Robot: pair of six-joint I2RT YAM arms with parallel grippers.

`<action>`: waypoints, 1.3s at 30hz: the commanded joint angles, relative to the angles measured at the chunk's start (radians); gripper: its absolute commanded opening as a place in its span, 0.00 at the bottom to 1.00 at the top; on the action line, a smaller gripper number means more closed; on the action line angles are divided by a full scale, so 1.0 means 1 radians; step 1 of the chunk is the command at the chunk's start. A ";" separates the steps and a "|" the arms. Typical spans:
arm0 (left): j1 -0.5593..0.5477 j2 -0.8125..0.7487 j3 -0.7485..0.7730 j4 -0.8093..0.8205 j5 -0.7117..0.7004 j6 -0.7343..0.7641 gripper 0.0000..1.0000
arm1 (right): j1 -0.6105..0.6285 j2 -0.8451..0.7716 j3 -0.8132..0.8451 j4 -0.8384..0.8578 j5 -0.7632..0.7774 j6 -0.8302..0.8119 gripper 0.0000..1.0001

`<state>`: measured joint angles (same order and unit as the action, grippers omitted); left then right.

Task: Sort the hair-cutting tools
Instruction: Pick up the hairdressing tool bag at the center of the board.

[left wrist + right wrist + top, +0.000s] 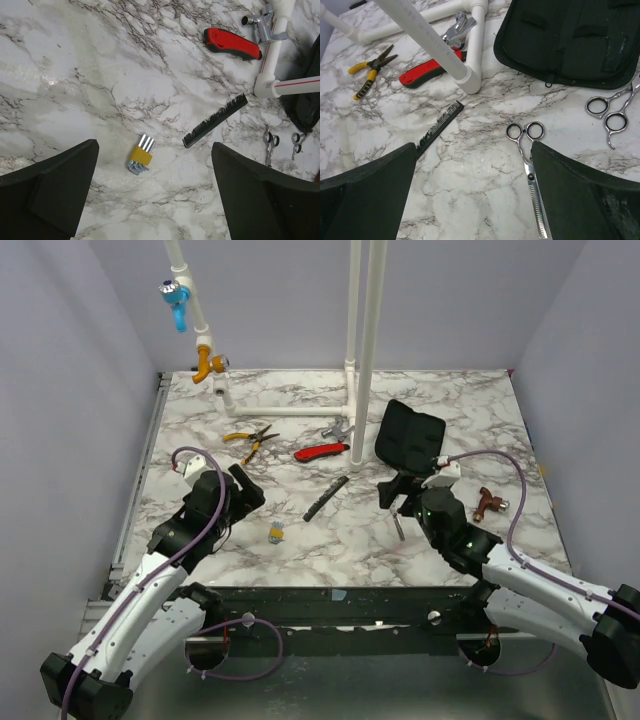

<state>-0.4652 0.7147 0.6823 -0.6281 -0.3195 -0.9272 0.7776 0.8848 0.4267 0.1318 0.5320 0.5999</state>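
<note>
A long black comb [326,498] lies at the table's middle; it also shows in the left wrist view [215,121] and the right wrist view [437,127]. Silver thinning scissors [532,170] lie flat just under my right gripper [395,498], by its right finger. A second pair of silver scissors [610,112] lies beside the open black pouch [408,435]. My right gripper [474,150] is open and empty. My left gripper [250,490] is open and empty, left of the comb, near the hex key set. No thin dark stick-like tool but the comb shows.
Yellow-handled pliers [250,440], a red-handled tool [322,451] and a silver fitting [338,427] lie at the back by the white pipe frame [355,360]. A yellow-banded hex key set [276,532] lies near the front. A brown tool [488,503] lies at right.
</note>
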 commanded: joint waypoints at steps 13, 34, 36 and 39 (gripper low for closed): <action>-0.171 0.036 0.085 0.087 0.001 0.259 0.98 | 0.004 0.075 0.129 -0.057 -0.130 -0.087 1.00; -0.169 -0.278 -0.244 0.285 0.012 0.118 0.98 | -0.009 0.190 0.118 -0.108 0.108 0.058 0.95; -0.170 -0.260 -0.239 0.280 0.022 0.110 0.98 | -0.069 0.175 0.106 -0.072 0.095 0.059 0.93; -0.169 -0.219 -0.230 0.268 0.026 0.100 0.98 | -0.178 0.224 0.150 -0.057 -0.011 0.078 0.91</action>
<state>-0.6350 0.4557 0.4404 -0.3805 -0.3008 -0.7929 0.7044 1.0779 0.5327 0.0589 0.5125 0.6151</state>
